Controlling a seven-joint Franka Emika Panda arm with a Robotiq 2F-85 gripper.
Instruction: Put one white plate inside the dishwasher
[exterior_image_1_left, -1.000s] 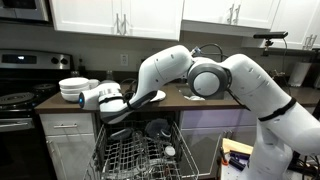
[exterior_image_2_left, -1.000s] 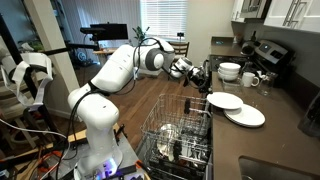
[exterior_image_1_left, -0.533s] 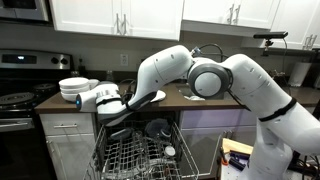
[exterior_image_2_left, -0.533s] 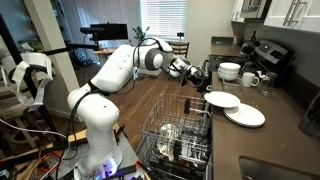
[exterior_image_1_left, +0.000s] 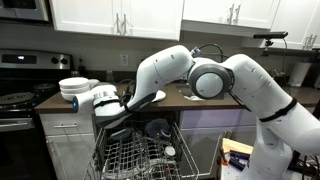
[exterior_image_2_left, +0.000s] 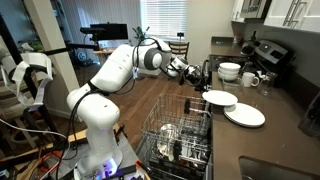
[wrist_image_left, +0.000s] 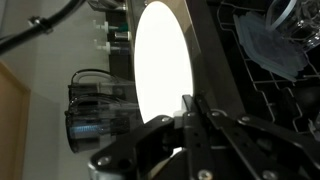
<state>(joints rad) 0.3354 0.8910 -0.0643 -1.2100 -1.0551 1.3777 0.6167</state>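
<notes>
— Where is your pincer (exterior_image_1_left: 127, 104) right now?

— Clamped on the rim of the white plate (exterior_image_1_left: 151, 98). In the wrist view your fingertips (wrist_image_left: 189, 104) pinch the near edge of that plate (wrist_image_left: 160, 70), and its pale face fills the middle of the picture.

— And where does the plate sit against the dishwasher (exterior_image_1_left: 140, 156)?

— You have it in the air at about counter height, close to the counter's (exterior_image_1_left: 200, 102) front edge and above the pulled-out wire rack (exterior_image_2_left: 178, 132). It touches none of the wires. The rack (wrist_image_left: 262, 92) also shows to the right in the wrist view.

— What else is near your plate?

— In an exterior view a second plate (exterior_image_2_left: 246, 116) lies flat on the counter (exterior_image_2_left: 290, 125) just beside the one you hold (exterior_image_2_left: 220, 98). The stack of bowls (exterior_image_1_left: 72, 89) stands further back on the counter, apart from your pincer (exterior_image_2_left: 203, 84).
</notes>
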